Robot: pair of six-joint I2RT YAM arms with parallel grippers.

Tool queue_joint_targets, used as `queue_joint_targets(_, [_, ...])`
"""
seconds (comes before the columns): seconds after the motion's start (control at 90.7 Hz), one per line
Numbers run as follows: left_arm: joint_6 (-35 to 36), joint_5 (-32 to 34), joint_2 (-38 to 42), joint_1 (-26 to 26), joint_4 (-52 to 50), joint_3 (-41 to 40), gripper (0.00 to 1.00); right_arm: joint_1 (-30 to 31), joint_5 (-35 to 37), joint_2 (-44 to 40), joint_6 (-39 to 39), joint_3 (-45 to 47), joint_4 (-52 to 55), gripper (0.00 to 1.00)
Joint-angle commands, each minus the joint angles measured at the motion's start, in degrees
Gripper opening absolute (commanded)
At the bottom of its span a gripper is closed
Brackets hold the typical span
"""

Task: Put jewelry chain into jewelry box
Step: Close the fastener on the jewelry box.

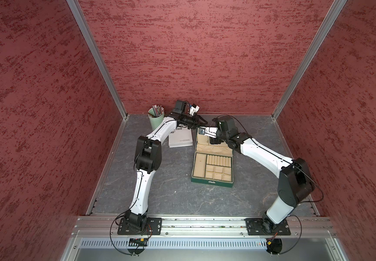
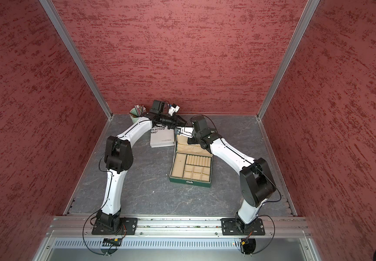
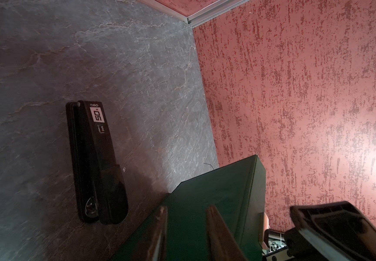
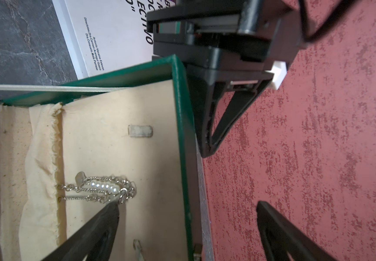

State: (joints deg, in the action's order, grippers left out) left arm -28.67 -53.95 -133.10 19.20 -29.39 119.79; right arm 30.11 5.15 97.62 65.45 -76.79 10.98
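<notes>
a: right claw spread wide, gripping nothing. one finger sits inside the raised lid with its tip touching the jewelry chain, the other is past the lid's top edge, on the back side.

b: and where exactly is the chain?

a: against the beige lining of the lid, at the far end of the jewelry box. it's bunched with a few pearls at the upper end, and strands trail down to a gathered fabric pocket. hooked there or only lying on the lining, i can't tell. the compartments in the near tray look bare in both top views.

b: left claw?

a: left claw reaches in behind the lid from the far left, fingers a narrow gap apart against the green back. propping it, i'd say. whether it pinches anything, i can't tell.

b: so which step is this?

a: reads like the drop-off itself. the chain is inside the box and no claw is gripping it, so the placing looks all but done.

b: and next?

a: the right claw wants to close next, then open again. its fingertip should lift clear of the links before any backing out, or it drags the chain off the lining. the left should steady the lid until that's clear. the white booklet just left of the lid and the pencil cup at far left are not in the way.
</notes>
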Motion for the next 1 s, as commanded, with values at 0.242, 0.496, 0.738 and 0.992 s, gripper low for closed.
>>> queue_joint_targets(0.242, [1.7, 0.4, 1.2, 0.1, -2.6, -1.0, 0.31, -0.3, -0.2, 0.1, 1.1, 1.1, -3.1, 0.97])
queue_joint_targets(0.496, [2.1, 0.1, 1.2, 0.1, -2.6, -1.0, 0.30, -0.2, 0.7, 1.6, 0.7, 0.1, -5.1, 0.89])
queue_joint_targets(0.738, [2.3, -0.1, 1.2, 0.1, -2.7, -1.1, 0.29, -0.1, 0.6, 2.1, 0.4, 0.5, -5.4, 0.86])
queue_joint_targets(0.992, [2.4, -0.2, 1.3, 0.1, -2.8, -1.2, 0.29, -0.1, 1.4, 2.1, 0.3, 0.5, -6.6, 0.86])
